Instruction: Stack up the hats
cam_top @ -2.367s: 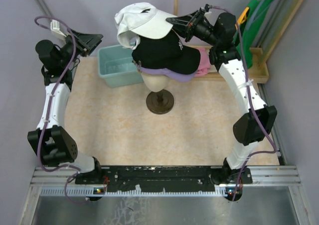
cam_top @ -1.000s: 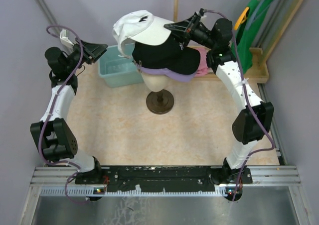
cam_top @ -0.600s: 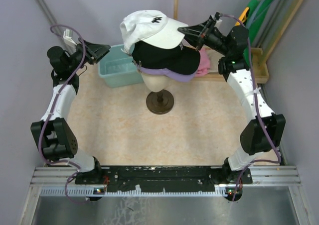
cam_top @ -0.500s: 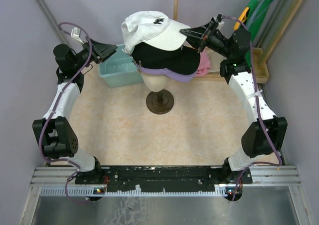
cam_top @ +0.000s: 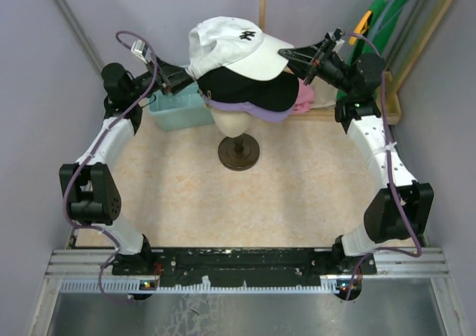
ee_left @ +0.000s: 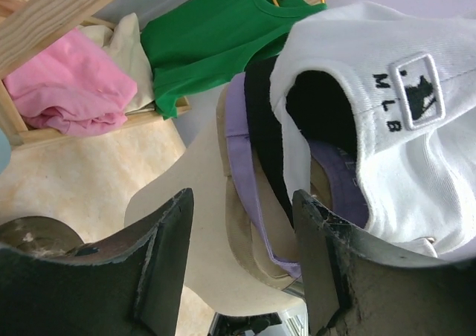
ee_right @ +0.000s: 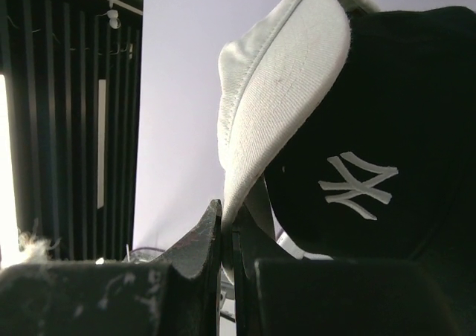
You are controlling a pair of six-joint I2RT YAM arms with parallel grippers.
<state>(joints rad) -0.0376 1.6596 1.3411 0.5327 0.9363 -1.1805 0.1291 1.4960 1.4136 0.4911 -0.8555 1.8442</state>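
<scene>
The white cap point(cam_top: 236, 47) lies on top of the black cap point(cam_top: 245, 87), which sits over the purple cap point(cam_top: 262, 113) on a beige mannequin head point(cam_top: 232, 119). A tan cap band point(ee_left: 239, 224) shows under the purple one point(ee_left: 239, 131) in the left wrist view. My right gripper point(cam_top: 288, 53) is shut on the white cap's brim point(ee_right: 279, 91), with the black cap's white logo point(ee_right: 357, 185) beside it. My left gripper point(cam_top: 187, 77) is open at the back of the stack, its jaws apart in front of the white cap's rear opening point(ee_left: 321, 117).
A teal bin point(cam_top: 172, 107) stands behind the left gripper. A pink cloth point(cam_top: 303, 97) lies on a wooden rack point(cam_top: 372, 109) at the back right, with a green top point(cam_top: 375, 20) hanging above it. The head's dark round base point(cam_top: 238, 153) stands on the table.
The right gripper has pulled the white cap rightward over the black cap and it now sits lower on the stack. The left gripper has swung right, up to the back of the caps.
</scene>
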